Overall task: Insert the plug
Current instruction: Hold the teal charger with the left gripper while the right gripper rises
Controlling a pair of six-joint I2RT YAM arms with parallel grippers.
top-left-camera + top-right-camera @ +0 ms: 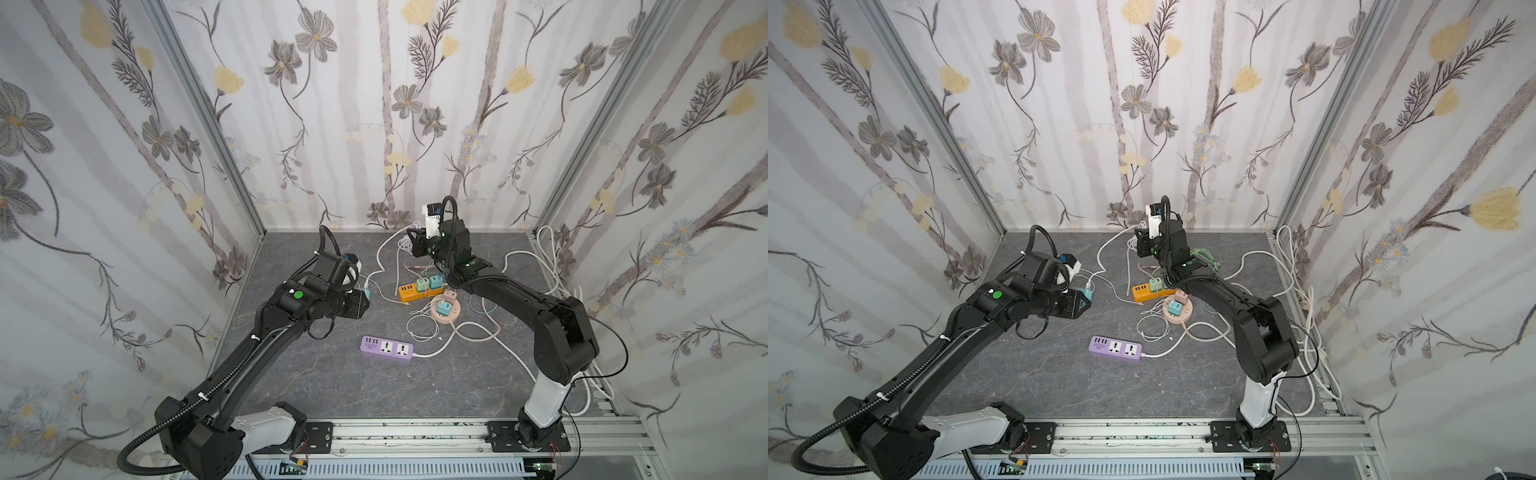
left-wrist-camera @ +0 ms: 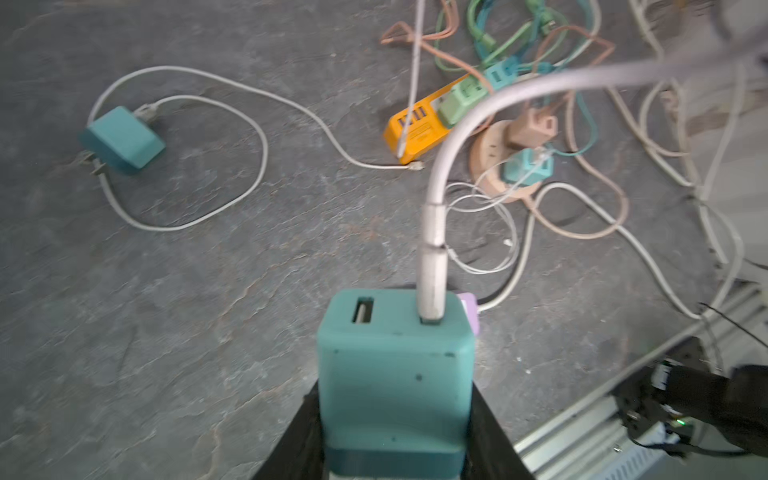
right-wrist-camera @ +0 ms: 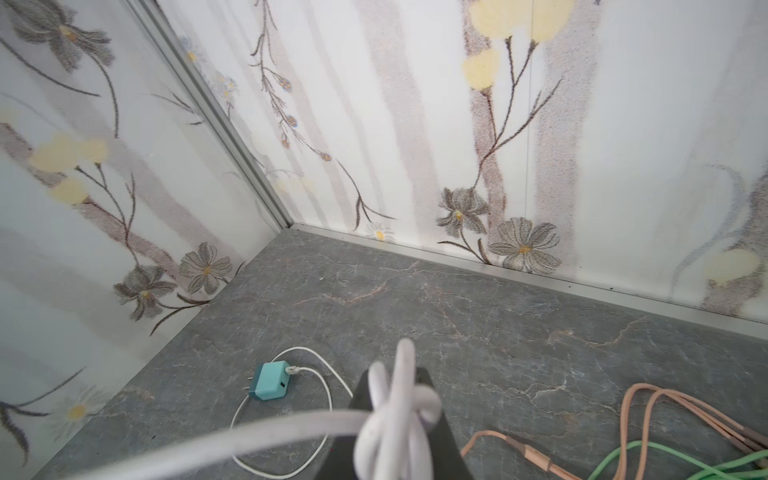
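1. Left gripper: its black fingers are closed on the sides of a teal adapter, which is held clear of the table. One USB slot of the adapter is free.
2. White cable: its connector sits in the adapter's other slot. From there the cable arcs up and away towards the right arm.
3. Right gripper: the jaws are drawn in on a bunched loop of the white cable, seen in the right wrist view. In a top view this gripper is raised near the back wall, behind the orange strip.
4. Purple power strip: it lies flat on the table, well apart from both grippers, and both of its sockets are unoccupied.
5. Round pink socket hub: it sits just beside the orange strip, and both carry small adapters.
6. Second teal adapter: it lies loose on the table with its own thin cable.
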